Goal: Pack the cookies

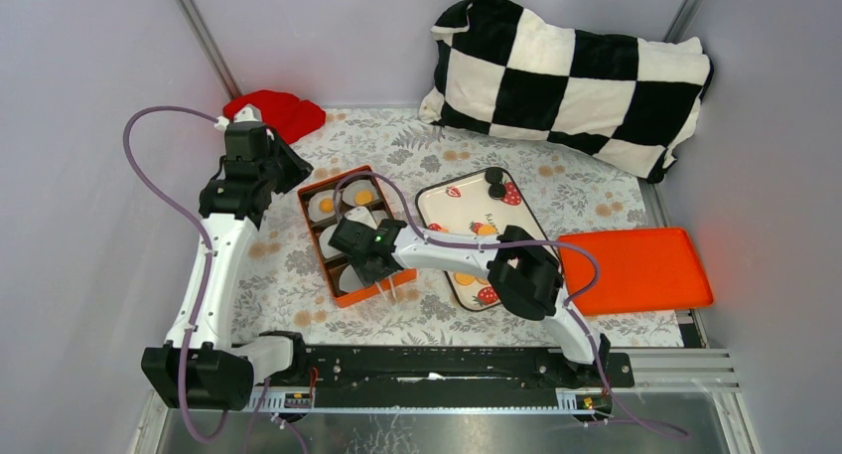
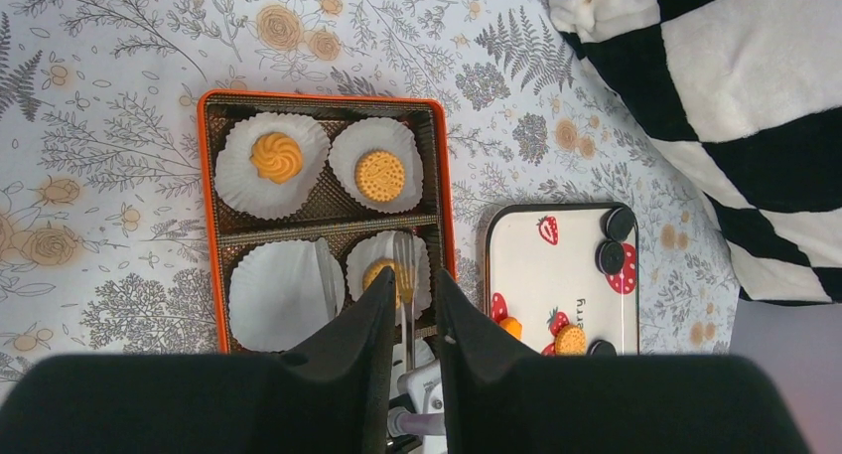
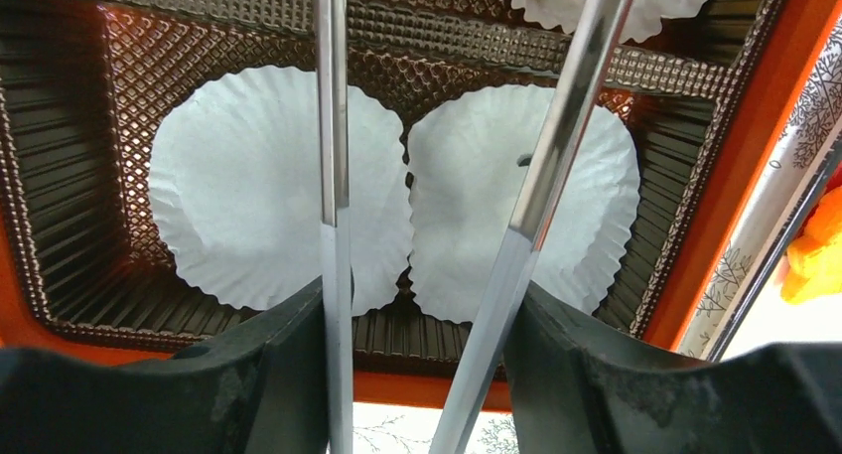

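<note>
An orange box (image 1: pixel 338 297) holds white paper cups. Three cups carry cookies: a swirl (image 2: pixel 276 156), a round one (image 2: pixel 379 175), and one (image 2: pixel 375 272) partly behind my left fingers. More cookies lie on the strawberry tray (image 2: pixel 556 275): black ones (image 2: pixel 610 257), a golden disc (image 2: pixel 569 339) and an orange piece (image 2: pixel 510 327). My right gripper (image 3: pixel 422 295) is part open around metal tongs (image 3: pixel 331 176), whose blades hang spread over two empty cups (image 3: pixel 268 186) at the box's near end. High over the box, my left gripper (image 2: pixel 414 275) holds nothing, its jaws a narrow gap apart.
A black-and-white checked pillow (image 1: pixel 566 72) lies at the back right. A red cloth (image 1: pixel 278 111) sits at the back left. A flat orange lid (image 1: pixel 635 270) rests right of the strawberry tray (image 1: pixel 437 201). A floral cloth covers the table.
</note>
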